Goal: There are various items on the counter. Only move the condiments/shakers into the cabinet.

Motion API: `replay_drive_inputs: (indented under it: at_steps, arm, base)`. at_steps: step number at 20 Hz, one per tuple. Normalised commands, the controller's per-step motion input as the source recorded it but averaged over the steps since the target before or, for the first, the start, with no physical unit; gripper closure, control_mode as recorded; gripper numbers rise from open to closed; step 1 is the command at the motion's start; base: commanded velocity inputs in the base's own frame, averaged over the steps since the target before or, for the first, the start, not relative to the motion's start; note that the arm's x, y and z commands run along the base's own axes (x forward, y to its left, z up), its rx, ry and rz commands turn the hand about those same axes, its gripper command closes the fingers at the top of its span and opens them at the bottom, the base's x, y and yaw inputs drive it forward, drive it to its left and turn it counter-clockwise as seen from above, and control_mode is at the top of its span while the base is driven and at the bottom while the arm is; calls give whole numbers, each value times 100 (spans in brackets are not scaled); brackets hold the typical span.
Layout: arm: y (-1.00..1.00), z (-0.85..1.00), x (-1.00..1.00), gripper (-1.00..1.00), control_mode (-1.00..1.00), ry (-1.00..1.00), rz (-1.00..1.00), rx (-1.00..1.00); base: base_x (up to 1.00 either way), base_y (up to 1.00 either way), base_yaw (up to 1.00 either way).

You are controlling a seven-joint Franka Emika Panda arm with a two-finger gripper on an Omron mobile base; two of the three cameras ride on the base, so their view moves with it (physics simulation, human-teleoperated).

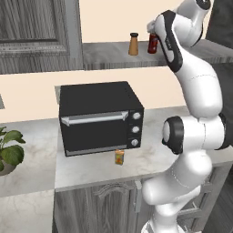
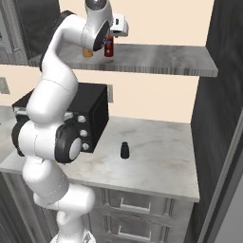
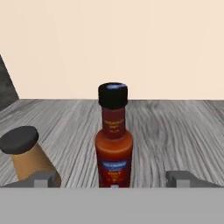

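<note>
Standing upright on the cabinet shelf (image 2: 156, 59), the red sauce bottle (image 3: 113, 140) is sitting between the gripper (image 3: 113, 179) fingers, which are spread wide and clear of it. The tan shaker (image 3: 27, 157) is crowding its left; the black shaker (image 2: 125, 150) and carton (image 1: 119, 157) are waiting on the counter (image 2: 156, 156) by the toaster oven (image 1: 98, 116).

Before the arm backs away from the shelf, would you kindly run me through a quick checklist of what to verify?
1. Red sauce bottle upright on the cabinet shelf: ok.
2. Fingers apart, clear of the bottle on both sides: ok.
3. Tan shaker standing on the shelf beside it: ok.
4. Black shaker moved off the counter: not ok.
5. Orange carton left on the counter by the oven: ok.
</note>
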Motion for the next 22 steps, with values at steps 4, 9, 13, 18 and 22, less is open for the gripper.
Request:
replay_drive_inputs:
  at_steps: [4, 9, 13, 18, 22]
  arm:
    - [-17, 18, -99, -100, -100, -10, 0, 0]
    - [-2, -2, -100, -100, -100, -1, 0, 0]
    - [0, -24, -100, -100, -100, 0, 0, 0]
    - [-1, -45, -100, -100, -100, 9, 0, 0]
    - [-16, -81, -100, -100, -100, 18, 0, -2]
  base:
    - [0, 0, 0]
    - [0, 0, 0]
    - [0, 0, 0]
    - [0, 0, 0]
    - [0, 0, 0]
